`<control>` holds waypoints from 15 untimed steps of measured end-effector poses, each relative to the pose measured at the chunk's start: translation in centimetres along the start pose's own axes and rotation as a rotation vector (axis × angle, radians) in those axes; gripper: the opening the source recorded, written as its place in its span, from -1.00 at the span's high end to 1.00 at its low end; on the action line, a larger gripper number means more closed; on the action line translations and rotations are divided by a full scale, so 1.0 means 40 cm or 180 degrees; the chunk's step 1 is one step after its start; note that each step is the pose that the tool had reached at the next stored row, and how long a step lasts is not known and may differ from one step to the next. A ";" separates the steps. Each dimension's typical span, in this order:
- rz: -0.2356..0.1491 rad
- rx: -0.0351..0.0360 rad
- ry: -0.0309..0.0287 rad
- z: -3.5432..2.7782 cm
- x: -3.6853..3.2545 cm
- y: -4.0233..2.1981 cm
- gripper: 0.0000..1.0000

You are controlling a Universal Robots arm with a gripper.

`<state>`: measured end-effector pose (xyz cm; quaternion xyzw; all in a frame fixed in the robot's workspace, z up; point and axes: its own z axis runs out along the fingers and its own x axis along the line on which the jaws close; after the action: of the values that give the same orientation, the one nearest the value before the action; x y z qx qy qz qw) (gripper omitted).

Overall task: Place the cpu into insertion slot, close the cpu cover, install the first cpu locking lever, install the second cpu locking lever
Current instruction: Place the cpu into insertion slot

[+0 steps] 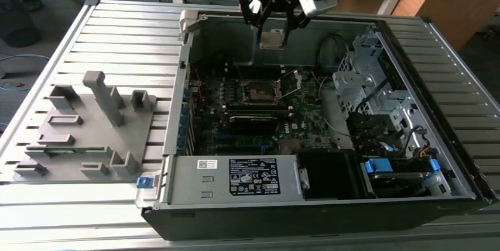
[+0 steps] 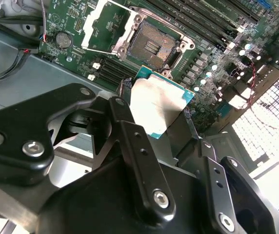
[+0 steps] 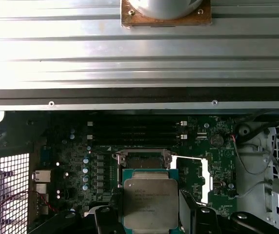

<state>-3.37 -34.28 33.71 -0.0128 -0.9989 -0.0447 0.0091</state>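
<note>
Gripper (image 1: 273,32) was clamped on cpu (image 2: 156,105), held above open slot (image 2: 151,46) w/o contact; cover (image 3: 205,178) stood flipped up beside slot.

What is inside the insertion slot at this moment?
The insertion slot shows only its bare dark contact field. The cpu, clamped in the gripper, hides part of it.

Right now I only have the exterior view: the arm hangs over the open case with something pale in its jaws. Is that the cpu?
Observer: Yes; in the second wrist view the cpu sits clamped between the jaws by opposite edges, silver top showing.
Operator: Is the insertion slot free?
Observer: In the second wrist view the insertion slot shows a bare dark centre, nothing seated.
Operator: And the cpu cover?
Observer: In the first wrist view the cpu cover is swung open, beside the slot.
</note>
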 end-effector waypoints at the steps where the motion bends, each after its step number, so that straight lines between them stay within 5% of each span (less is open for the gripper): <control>1: 0.0000 0.0000 0.0000 0.000 0.000 0.000 -0.08; 9: 0.0000 0.0000 0.0000 0.004 0.000 0.000 -0.08; 11: 0.0000 0.0008 0.0000 0.021 0.000 -0.002 -0.08; 15: 0.0000 0.0013 0.0000 0.021 0.000 -0.002 -0.08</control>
<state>-3.37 -34.28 32.85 -0.0128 -0.9990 -0.0427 0.0091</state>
